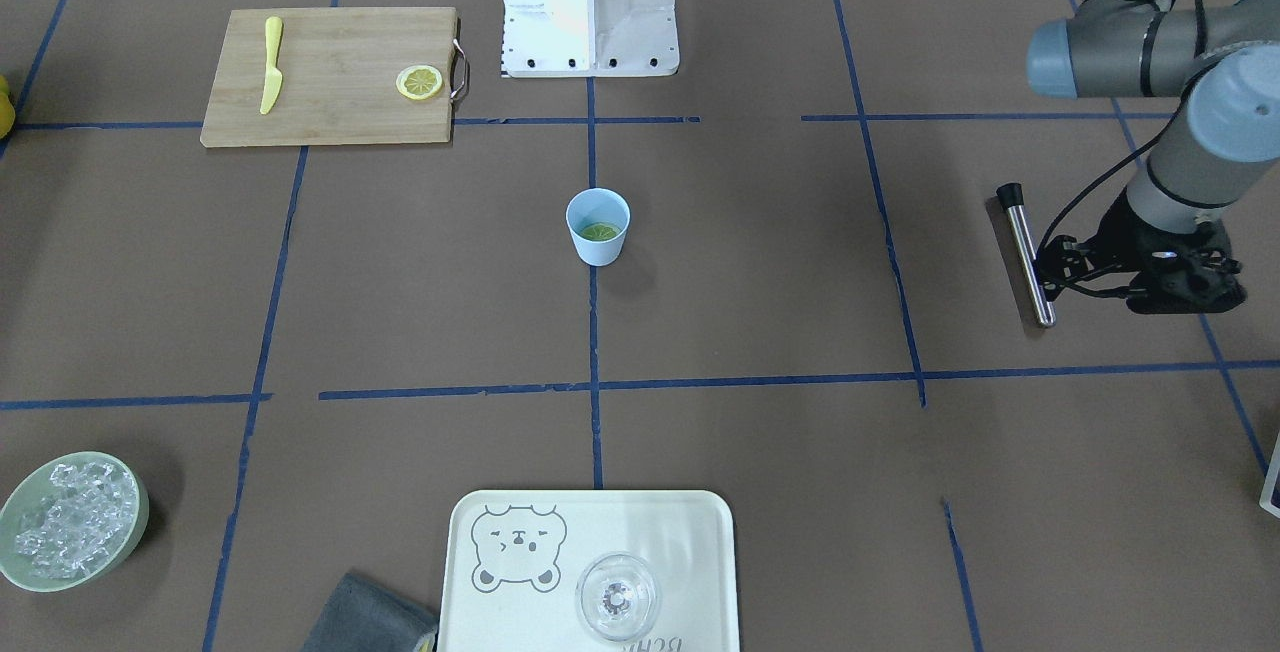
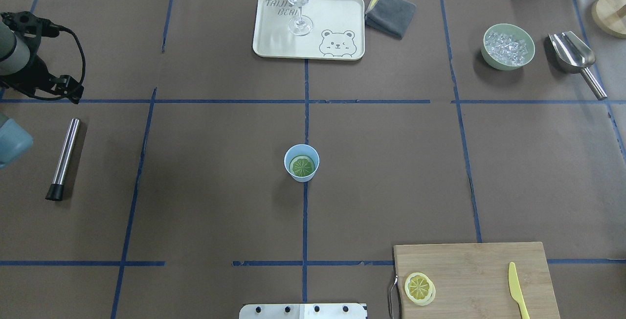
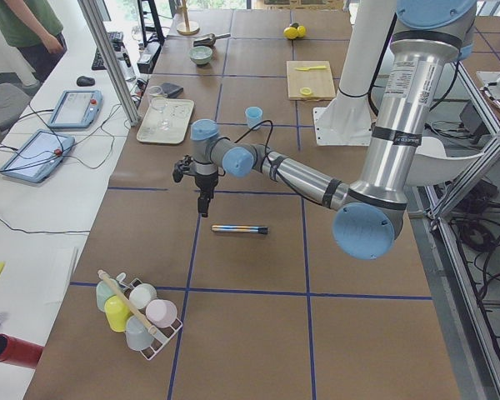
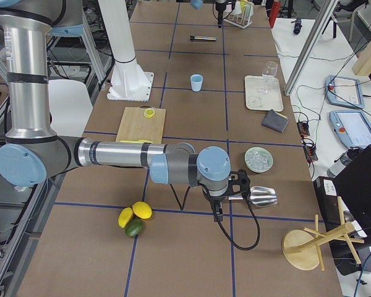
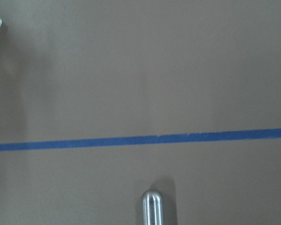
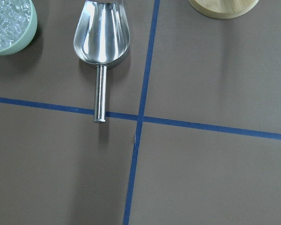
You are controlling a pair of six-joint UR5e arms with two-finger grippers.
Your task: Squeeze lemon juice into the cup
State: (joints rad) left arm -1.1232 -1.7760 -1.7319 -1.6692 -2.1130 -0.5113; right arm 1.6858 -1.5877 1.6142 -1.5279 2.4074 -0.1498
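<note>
The light-blue cup stands upright at the table's centre, and a round yellow-green slice lies flat inside it. A yellow lemon piece rests cut face up on the wooden cutting board, near the board's handle. My left gripper hangs over the table's left end, beside a metal bar and far from the cup; its fingers cannot be made out. My right gripper shows only in the exterior right view, low over the table beside the scoop, so I cannot tell its state.
A yellow knife lies on the board. At the far side stand a tray with a clear glass, a grey cloth, a green bowl of ice and a metal scoop.
</note>
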